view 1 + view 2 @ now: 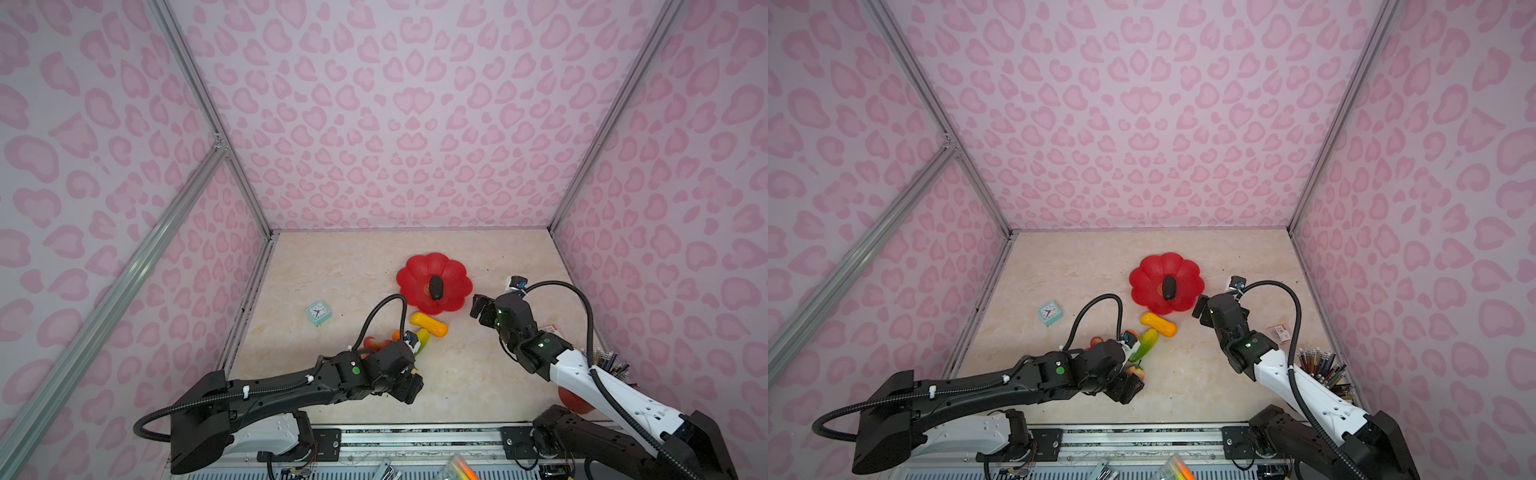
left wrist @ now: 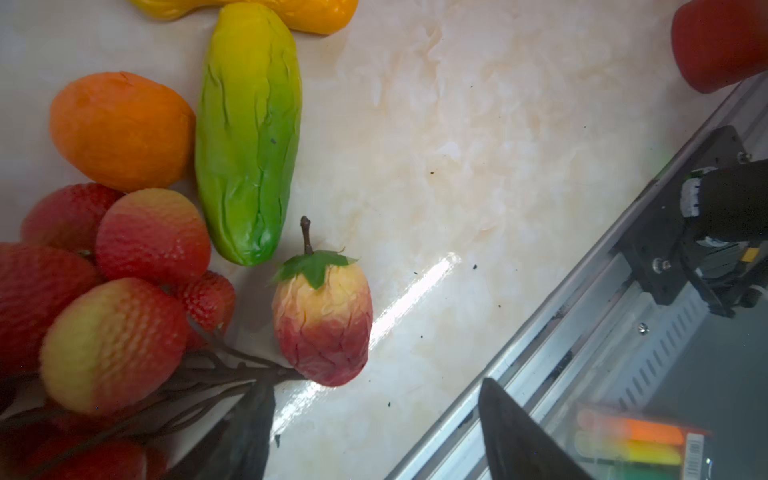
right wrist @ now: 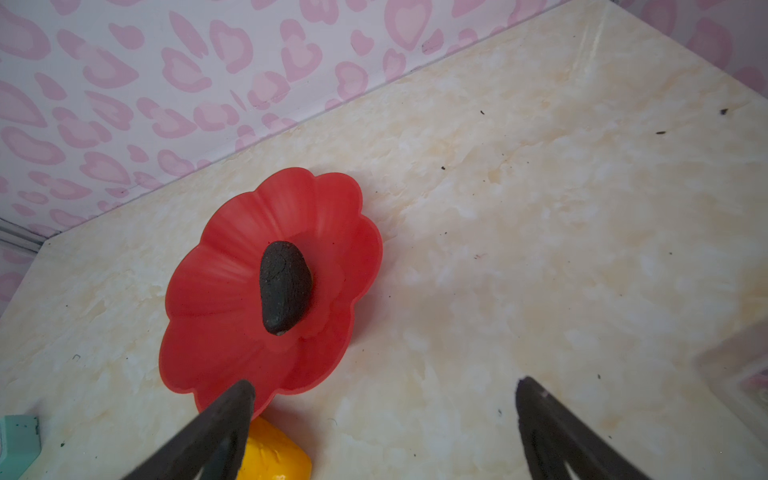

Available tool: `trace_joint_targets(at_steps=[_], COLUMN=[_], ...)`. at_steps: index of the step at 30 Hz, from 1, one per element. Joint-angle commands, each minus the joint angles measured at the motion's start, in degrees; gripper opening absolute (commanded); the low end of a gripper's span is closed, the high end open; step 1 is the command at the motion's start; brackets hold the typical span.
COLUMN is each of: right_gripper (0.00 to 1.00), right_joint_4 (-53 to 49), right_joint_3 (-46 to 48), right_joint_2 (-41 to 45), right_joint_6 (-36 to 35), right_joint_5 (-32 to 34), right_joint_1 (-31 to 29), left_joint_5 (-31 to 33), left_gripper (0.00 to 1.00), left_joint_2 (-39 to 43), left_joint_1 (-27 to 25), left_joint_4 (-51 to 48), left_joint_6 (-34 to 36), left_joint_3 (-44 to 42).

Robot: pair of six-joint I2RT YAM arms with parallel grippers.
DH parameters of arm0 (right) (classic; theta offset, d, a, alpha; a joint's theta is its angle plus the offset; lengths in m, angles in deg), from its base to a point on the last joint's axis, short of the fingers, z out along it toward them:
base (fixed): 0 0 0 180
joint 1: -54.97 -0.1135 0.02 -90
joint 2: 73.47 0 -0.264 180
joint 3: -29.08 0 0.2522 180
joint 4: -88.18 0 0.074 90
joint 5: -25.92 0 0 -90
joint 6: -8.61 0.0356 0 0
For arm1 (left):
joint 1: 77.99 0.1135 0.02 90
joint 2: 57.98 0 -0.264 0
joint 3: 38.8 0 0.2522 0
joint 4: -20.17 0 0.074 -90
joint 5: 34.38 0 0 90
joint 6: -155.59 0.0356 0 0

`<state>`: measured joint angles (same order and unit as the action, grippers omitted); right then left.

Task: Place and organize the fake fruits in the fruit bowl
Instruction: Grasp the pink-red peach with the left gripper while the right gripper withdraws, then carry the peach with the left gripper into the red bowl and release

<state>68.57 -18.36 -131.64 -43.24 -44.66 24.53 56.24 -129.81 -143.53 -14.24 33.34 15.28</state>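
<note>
The red flower-shaped fruit bowl point(image 1: 415, 266) point(image 1: 1148, 268) point(image 3: 224, 291) holds the dark avocado point(image 1: 435, 286) point(image 1: 1168, 287) point(image 3: 284, 286) at its centre. Just in front of it on the table lie the yellow-orange oblong point(image 1: 428, 324) point(image 1: 1158, 324) and the green-yellow oblong point(image 1: 1144, 345) point(image 2: 249, 137). The tangerine point(image 2: 120, 131), the red lychee bunch point(image 1: 374, 344) point(image 2: 112, 311) and the strawberry-like fruit point(image 1: 1136, 371) point(image 2: 322, 320) lie beside them. My left gripper point(image 1: 409, 386) point(image 2: 374, 386) is open just short of the strawberry-like fruit. My right gripper point(image 1: 480, 307) point(image 3: 385, 384) is open and empty beside the bowl's rim.
A teal square clock point(image 1: 318, 312) stands left of the fruits. A red cylindrical object point(image 1: 575, 401) point(image 2: 719, 41) sits under the right arm. A holder of pencils point(image 1: 1325, 365) and a small box point(image 1: 1280, 332) stand by the right wall. A metal rail point(image 1: 415, 432) edges the front.
</note>
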Motion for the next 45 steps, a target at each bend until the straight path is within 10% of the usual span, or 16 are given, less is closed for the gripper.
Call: trace_joint_targets(at_steps=[1,16,28,34,45], right_gripper=[0.98,0.98,0.98,0.97,0.97], right_joint_4=[0.54,-1.00,-1.83,-1.21,-2.29], right_joint_3=[1.84,5.41,8.34,8.51,6.06], right_joint_2=[1.74,7.99,12.02,11.06,7.01], right_joint_6=[1.22,1.72,2.11,1.88,0.83], right_joint_5=[2.44,3.72,2.94,2.64,-2.14], right_joint_1=[0.02,0.84,2.55,2.93,3.03], left_joint_5=[-1.96,0.04,5.88,3.95,-0.73], left_gripper=[0.78,0.73,0.45,0.45,0.45], left_joint_2=[-3.28,-17.93,-16.11,-14.40,-38.08], left_joint_1=[-0.20,-0.20,0.51,10.29,24.19], left_joint_4=[1.74,1.11,0.54,1.33,-0.25], left_joint_6=[0.86,0.87,5.88,12.30,20.37], left_joint_3=[1.20,7.25,11.72,19.79,46.60])
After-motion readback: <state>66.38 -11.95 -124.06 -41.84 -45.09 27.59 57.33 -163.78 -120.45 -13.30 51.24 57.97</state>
